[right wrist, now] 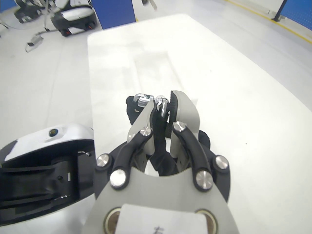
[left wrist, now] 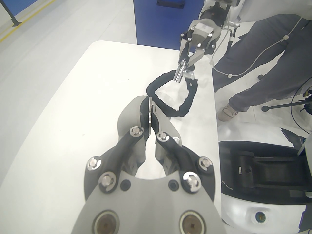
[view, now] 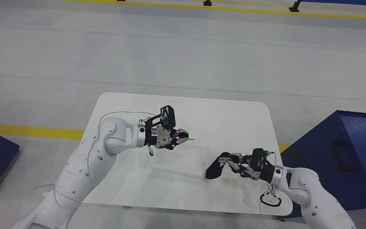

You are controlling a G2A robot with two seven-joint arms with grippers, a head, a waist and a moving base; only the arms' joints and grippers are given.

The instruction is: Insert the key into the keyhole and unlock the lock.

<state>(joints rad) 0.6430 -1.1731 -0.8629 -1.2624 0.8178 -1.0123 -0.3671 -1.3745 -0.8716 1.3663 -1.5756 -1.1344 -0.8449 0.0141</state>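
Evidently the key is not yet in. In the top view the left gripper, left of centre, is closed on the key. Its blade points toward the lock, which is held right of centre by the right gripper; key and lock are well apart.

In the left wrist view the key is seen edge-on, pinched between the fingers at mid-frame. The lock is clamped at upper right, its black loop hanging above the table. In the right wrist view the jaws are narrowed on the lock at centre, and the key is seen near the top edge.

The keyhole cannot be made out, so the lock's face should probably be turned to the blade first. The blade is best lined up before it is advanced, and the gap closed slowly with the lock held firm. A thin key could be twisted by a skewed entry. The turn should be made only once the blade is fully seated.

The table is white and smooth, with a faint rectangle marked near its middle. A pale floor with a yellow line lies around it, and a blue cabinet stands at the right edge of the top view.
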